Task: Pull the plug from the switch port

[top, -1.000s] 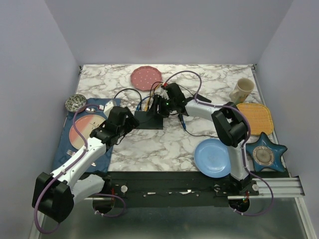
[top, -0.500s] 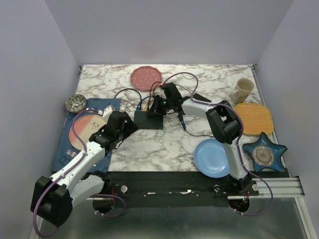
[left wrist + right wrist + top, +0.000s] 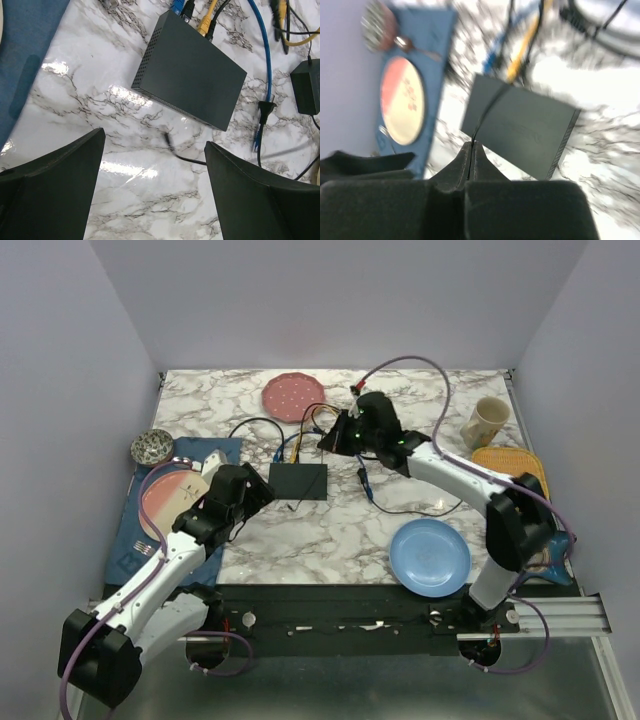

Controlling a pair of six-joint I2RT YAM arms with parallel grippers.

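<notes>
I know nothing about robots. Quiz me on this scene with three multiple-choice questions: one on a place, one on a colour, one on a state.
1. Where does the mug stand?
A. far right corner
B. near left corner
C. dead centre
2. What colour is the switch?
A. white
B. black
C. red
3. How is the left gripper?
A. shut, empty
B. gripping something
C. wide open

Key:
1 A, it stands by the far right corner.
2 B, it is a matte black box.
3 C, its jaws stand far apart, holding nothing.
</notes>
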